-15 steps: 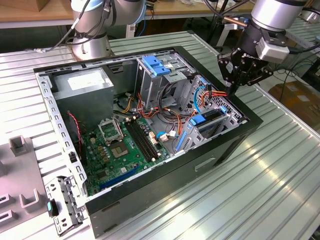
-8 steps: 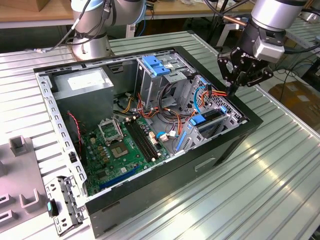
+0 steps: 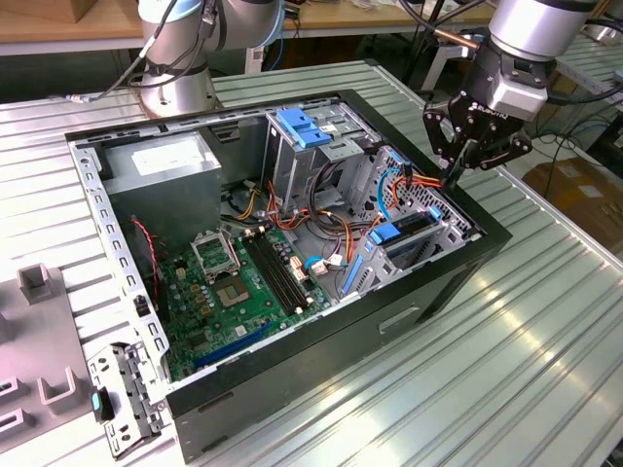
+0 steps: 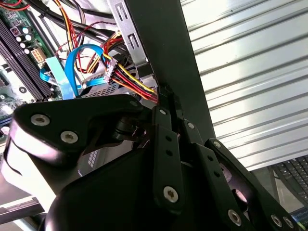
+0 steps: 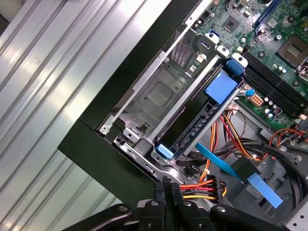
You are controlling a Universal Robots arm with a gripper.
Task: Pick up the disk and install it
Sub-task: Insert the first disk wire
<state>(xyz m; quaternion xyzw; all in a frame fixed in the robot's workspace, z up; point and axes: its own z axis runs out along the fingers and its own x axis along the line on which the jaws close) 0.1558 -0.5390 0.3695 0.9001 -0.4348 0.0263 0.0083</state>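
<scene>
Disk [image 5: 202, 122] sat edge-up in its bay at the case's [image 3: 409, 302] four-o'clock corner, while the gripper [image 3: 458, 173] hovered just above, fingers closed on a power cable.

The disk sits in its slot

The disk [image 3: 413, 227] stands on its thin edge inside a metal cage [image 5: 159, 96], at the corner of the open computer case [image 3: 292, 379] toward the exterior view's right. In the first wrist view the disk [image 5: 197, 122] shows as a long dark strip with a blue rail along it and a blue tab at each end. Its flat face cannot be seen. It is straight, not tilted, and fits close against the cage wall.
</scene>
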